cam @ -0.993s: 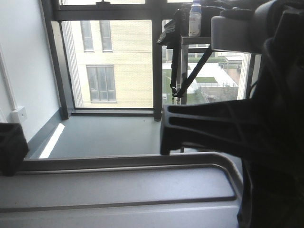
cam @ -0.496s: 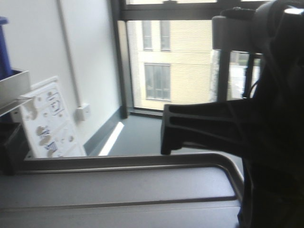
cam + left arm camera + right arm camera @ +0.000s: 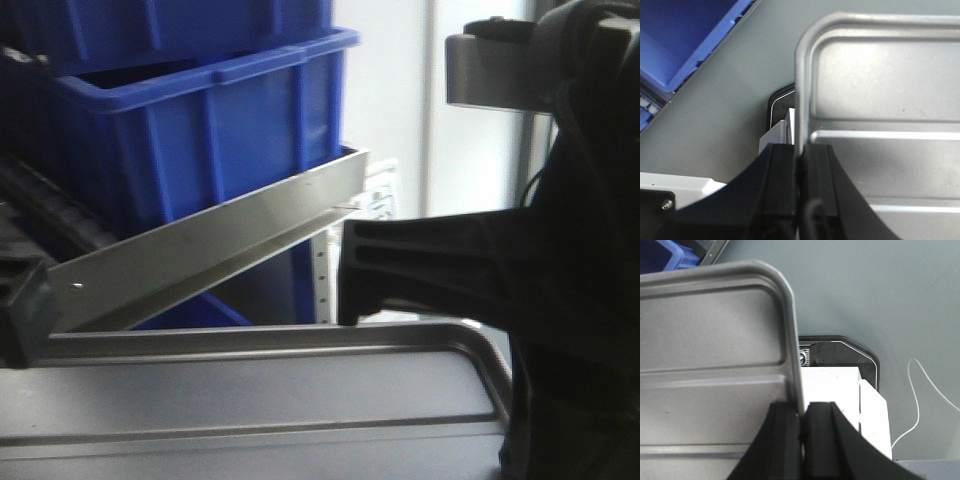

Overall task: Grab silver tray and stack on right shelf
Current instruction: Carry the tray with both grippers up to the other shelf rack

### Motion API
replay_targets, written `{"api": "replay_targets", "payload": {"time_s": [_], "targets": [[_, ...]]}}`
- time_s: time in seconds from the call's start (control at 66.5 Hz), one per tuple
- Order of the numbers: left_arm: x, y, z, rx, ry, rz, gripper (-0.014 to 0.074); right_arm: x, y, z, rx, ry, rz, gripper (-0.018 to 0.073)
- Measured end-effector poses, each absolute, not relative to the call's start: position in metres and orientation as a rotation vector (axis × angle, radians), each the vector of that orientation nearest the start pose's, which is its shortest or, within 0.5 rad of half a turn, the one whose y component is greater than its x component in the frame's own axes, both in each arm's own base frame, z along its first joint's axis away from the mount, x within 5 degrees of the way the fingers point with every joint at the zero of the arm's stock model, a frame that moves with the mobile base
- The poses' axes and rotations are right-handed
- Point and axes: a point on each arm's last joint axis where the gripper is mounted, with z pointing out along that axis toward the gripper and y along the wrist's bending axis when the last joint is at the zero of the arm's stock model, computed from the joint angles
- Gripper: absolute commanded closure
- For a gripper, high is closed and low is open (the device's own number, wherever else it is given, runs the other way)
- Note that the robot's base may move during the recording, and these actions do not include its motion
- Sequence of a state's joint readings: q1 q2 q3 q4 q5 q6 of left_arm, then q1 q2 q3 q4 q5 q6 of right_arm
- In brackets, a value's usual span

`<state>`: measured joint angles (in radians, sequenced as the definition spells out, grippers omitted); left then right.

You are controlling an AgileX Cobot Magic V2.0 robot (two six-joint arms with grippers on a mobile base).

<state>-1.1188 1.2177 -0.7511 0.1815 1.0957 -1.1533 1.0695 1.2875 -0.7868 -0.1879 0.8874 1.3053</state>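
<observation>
Held between the hands, the shiny rectangular silver metal tray (image 3: 880,90) has the left gripper (image 3: 801,155) clamped on its left rim and the right gripper (image 3: 802,412) clamped on its right rim; probably stiff, light, slippery, so opposite rim pinches suit, blue plastic bins (image 3: 200,130) ahead.

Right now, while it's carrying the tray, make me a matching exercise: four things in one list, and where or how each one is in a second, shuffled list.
Things:
1. silver tray
2. blue crate
3. left pincer
4. right pincer

States:
A. shut on the tray's right rim
B. gripped at both side rims
C. behind the slanted metal beam
D. shut on the tray's left rim

Pairs: 1-B, 2-C, 3-D, 4-A
</observation>
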Motion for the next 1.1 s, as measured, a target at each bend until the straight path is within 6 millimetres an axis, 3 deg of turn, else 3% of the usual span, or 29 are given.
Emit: {"api": "replay_targets", "payload": {"time_s": [1.098], "targets": [[0.0956, -0.1634, 0.2395, 0.06, 2.951, -0.025, 0.0697, 0.1179, 0.1877, 0.2377, 0.197, 2.872, 0.275, 0.0489]]}}
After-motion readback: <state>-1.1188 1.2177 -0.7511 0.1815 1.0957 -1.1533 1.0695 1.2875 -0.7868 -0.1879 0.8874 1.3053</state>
